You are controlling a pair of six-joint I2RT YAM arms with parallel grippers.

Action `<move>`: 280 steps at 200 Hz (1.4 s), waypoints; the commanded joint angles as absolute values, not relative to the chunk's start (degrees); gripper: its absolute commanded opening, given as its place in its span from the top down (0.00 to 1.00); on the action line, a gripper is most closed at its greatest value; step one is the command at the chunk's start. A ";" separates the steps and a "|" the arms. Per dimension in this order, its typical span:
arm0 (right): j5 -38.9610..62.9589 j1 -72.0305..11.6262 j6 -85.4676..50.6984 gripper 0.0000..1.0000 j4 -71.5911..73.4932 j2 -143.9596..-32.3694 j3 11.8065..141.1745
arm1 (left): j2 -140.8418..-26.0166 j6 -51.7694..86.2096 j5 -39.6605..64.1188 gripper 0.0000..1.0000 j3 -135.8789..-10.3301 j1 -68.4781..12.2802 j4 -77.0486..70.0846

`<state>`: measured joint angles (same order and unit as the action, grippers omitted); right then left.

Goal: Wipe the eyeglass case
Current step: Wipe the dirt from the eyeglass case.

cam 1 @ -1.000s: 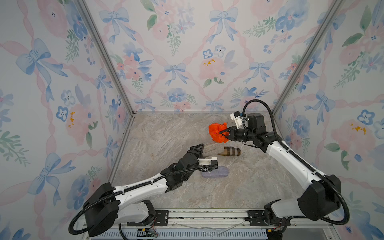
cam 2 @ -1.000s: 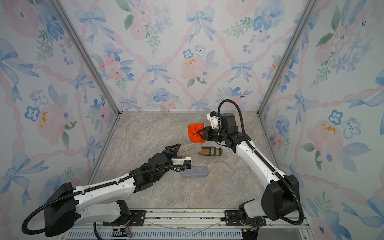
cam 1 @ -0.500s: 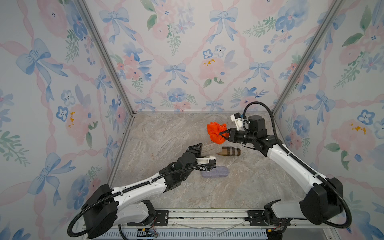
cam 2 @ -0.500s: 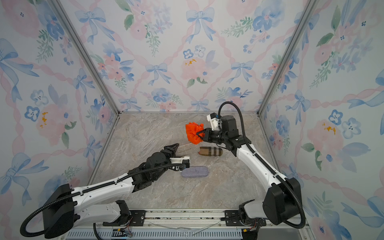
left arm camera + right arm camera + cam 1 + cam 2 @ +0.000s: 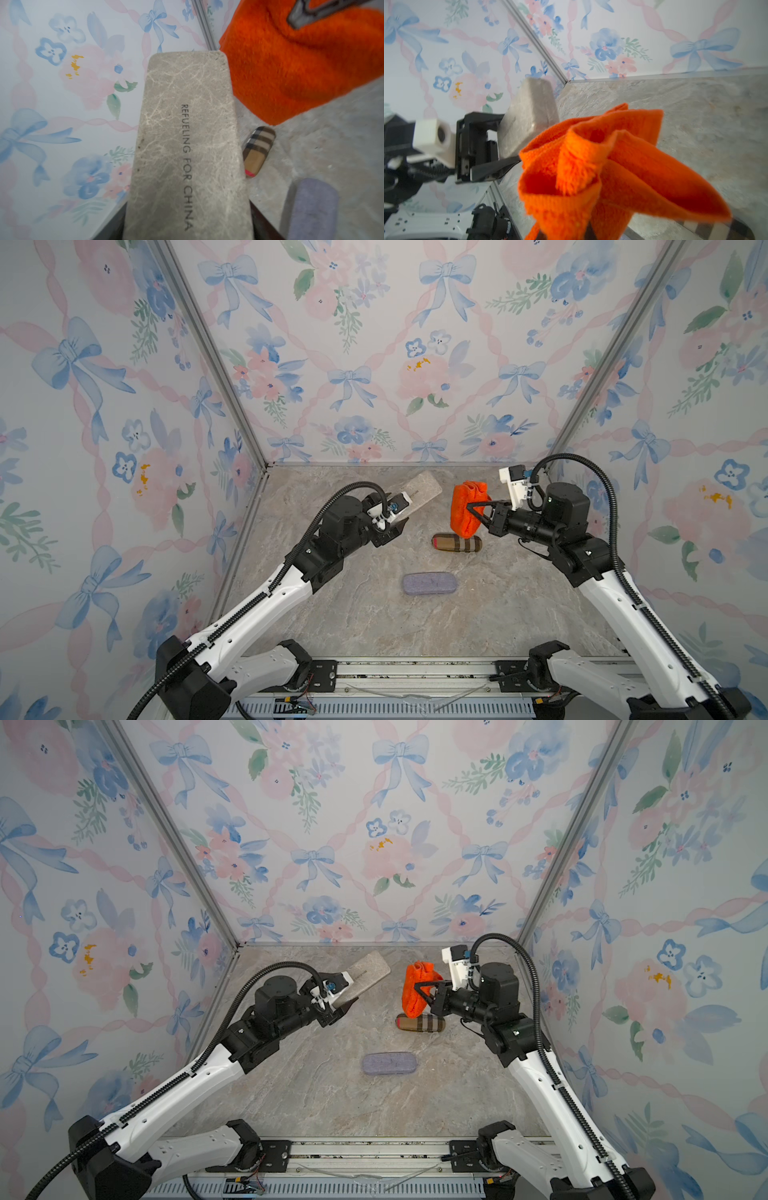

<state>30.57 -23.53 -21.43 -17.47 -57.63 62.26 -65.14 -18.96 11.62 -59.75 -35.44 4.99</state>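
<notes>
My left end effector [image 5: 394, 517] grips the grey eyeglass case [image 5: 420, 492] by one end, raised above the counter's [image 5: 353, 614] back-left part; my right end effector [image 5: 478, 512] pinches the orange cloth [image 5: 460, 526] near it. I'd press the cloth flat along the lettered face, left bracing firmly

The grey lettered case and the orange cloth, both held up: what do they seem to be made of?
The flat grey rectangular case looks like matte faux leather or coated card: pale crackle veins, no shine; which one is unclear. The orange folded cloth looks like terry or microfibre: woven ribs on its folds, fuzzy nap at the edges.
</notes>
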 commanded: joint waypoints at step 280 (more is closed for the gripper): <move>21.98 -42.68 -2.75 1.00 -12.09 -67.18 68.09 | -70.93 9.08 64.71 0.61 -67.85 -25.62 9.14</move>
<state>23.46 -39.27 -2.11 -10.48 -62.76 66.15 -72.49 9.98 54.63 -65.89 -24.32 14.39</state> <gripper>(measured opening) 0.093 0.682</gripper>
